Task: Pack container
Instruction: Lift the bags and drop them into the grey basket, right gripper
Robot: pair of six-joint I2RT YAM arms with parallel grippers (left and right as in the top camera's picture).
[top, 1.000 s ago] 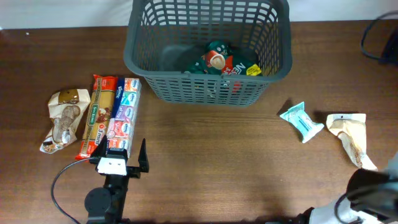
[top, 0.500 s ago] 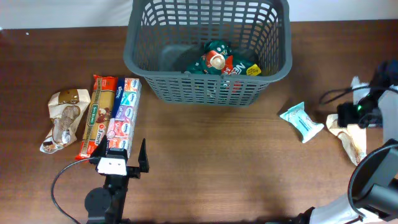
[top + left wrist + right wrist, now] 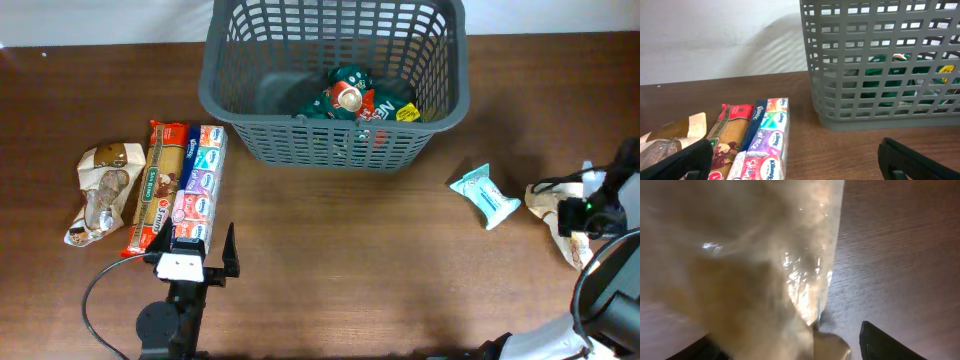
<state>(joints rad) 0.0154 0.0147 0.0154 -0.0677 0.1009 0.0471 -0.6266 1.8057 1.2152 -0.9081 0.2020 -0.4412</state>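
The dark grey basket (image 3: 335, 140) stands at the back centre with a green packet (image 3: 350, 98) inside; it also shows in the left wrist view (image 3: 880, 110). My left gripper (image 3: 192, 262) is open and empty on the near left, just in front of a Kleenex tissue pack (image 3: 198, 185) and a spaghetti packet (image 3: 160, 185). My right gripper (image 3: 585, 215) is low over a tan bag (image 3: 552, 205) at the right edge. In the right wrist view the tan bag (image 3: 755, 255) fills the frame between the open fingers (image 3: 795, 347).
A tan snack bag (image 3: 100, 190) lies at the far left. A light blue tissue packet (image 3: 485, 193) lies right of centre, between the basket and the right-hand tan bag. Black cables trail from both arms.
My right gripper has come down from the upper right corner onto the tan bag. The left arm and all packets have stayed still.
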